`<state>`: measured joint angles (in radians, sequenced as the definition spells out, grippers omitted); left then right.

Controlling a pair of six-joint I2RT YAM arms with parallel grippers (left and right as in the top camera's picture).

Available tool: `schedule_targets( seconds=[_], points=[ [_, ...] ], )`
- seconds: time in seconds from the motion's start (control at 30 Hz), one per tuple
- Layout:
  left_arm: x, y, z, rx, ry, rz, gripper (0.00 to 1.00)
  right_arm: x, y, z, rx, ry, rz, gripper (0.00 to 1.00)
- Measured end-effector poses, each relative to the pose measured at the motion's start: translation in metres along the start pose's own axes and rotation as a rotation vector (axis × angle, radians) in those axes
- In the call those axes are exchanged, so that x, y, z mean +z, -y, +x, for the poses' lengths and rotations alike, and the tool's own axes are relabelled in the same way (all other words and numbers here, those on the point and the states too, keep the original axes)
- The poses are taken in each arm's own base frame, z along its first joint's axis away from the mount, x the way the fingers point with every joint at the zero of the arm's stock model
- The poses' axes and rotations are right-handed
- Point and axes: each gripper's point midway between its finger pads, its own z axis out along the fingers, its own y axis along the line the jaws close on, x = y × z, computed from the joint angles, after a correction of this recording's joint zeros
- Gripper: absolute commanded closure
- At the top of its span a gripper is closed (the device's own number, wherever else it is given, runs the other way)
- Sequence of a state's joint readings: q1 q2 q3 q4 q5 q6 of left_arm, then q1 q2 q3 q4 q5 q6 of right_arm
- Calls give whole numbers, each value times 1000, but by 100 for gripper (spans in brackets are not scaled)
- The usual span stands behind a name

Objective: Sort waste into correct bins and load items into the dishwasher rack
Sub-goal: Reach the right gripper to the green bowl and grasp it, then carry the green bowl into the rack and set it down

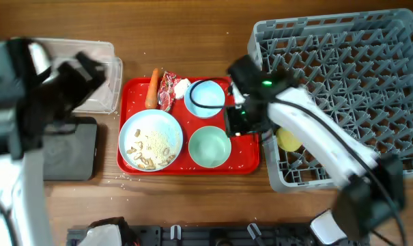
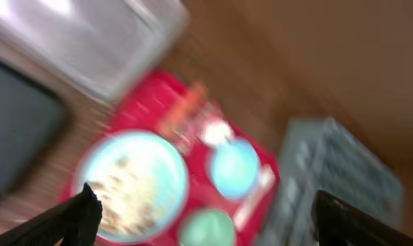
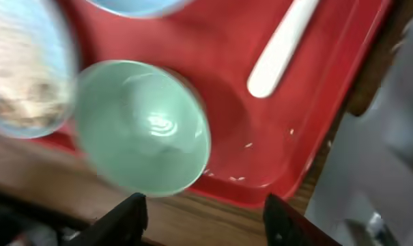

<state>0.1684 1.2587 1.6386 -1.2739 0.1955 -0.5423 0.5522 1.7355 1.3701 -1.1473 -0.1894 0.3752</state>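
Note:
The red tray (image 1: 241,164) holds a pale blue plate (image 1: 150,140) of beige scraps and grains, a pale green bowl (image 1: 209,147), a light blue bowl (image 1: 205,96), a carrot (image 1: 151,87), a red wrapper (image 1: 166,90) and a white tissue (image 1: 181,87). My right gripper (image 1: 239,119) is open and empty over the tray's right end, with the green bowl (image 3: 141,126) and the white spoon (image 3: 282,48) below it. My left gripper (image 1: 83,72) is open and empty, high over the clear tub (image 1: 104,51); its view is blurred. A yellow-green cup (image 1: 289,141) sits in the grey rack (image 1: 343,75).
The black tray (image 1: 73,147) lies left of the red tray, in front of the clear tub. The rack's near wall (image 1: 278,171) stands close to the red tray's right edge. A few grains lie on the wooden table (image 1: 192,41).

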Motion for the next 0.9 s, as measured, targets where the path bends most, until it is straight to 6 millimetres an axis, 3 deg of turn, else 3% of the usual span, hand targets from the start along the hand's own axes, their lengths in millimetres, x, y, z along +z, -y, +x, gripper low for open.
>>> schedule_targets(
  seconds=[0.03,0.1,0.23,0.37,0.43,0.53,0.57,0.6,0.63,0.7,0.73,0.8,0.9],
  points=[
    [-14,-13,-9,-25,78,-44,0,18,4,3,19,-57,20,51],
    [-31,-27,-18,-50,166,-93,0,46,3,6,37,-137,16,63],
    [-35,-35,-23,-59,202,-135,0,90,-2,23,32,-252,47,96],
    [-35,-37,-24,-63,209,-144,0,84,6,22,69,-242,99,96],
    [-35,-37,-24,-63,210,-147,0,64,19,19,84,-197,162,96],
    [-36,-37,-24,-63,210,-148,0,-15,41,-13,79,119,258,96],
    [-36,-38,-24,-66,210,-148,0,-83,55,-29,94,393,323,96],
    [-36,-38,-24,-67,210,-148,0,-113,63,-34,114,510,358,96],
    [-36,-38,-24,-67,209,-148,0,-162,83,-37,176,690,428,96],
    [-36,-38,-24,-67,209,-148,0,-226,137,-23,342,873,599,96],
    [-36,-38,-24,-67,210,-149,0,-247,174,-13,455,908,706,96],
    [-36,-38,-24,-67,210,-149,0,-251,225,-3,601,860,831,96],
    [-36,-38,-24,-67,210,-148,0,-216,269,-13,664,688,932,96]
  ],
)
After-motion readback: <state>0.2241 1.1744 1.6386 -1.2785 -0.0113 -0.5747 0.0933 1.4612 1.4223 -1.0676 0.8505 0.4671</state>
